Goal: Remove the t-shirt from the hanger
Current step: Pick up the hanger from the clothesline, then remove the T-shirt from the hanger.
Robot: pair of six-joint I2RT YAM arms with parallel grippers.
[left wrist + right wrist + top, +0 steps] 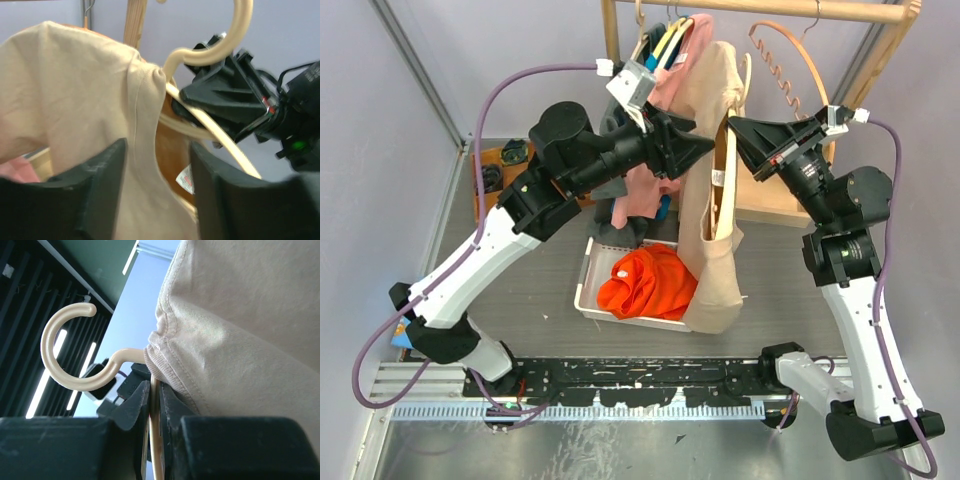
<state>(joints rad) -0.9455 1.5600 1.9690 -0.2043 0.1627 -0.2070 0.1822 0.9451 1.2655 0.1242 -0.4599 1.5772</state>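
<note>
your right end effector [155, 407] is clenched on the thin, smooth cream hanger [227, 44] just below its hook [47, 347]. the soft beige t-shirt [715, 200] hangs long-axis down from that hanger, its ribbed collar [162, 365] bunched at the hanger's neck. your left end effector [157, 167], nearer the cloth, straddles the shoulder seam [134, 115], released and seemingly not pinching.

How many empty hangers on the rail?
1: the brown hanger at the right end of the rail, right of the beige t-shirt. Clothes further left may hide others.

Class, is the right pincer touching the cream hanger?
Touching. The right wrist view shows the right pincer shut on the thin arm of the hanger.
</note>
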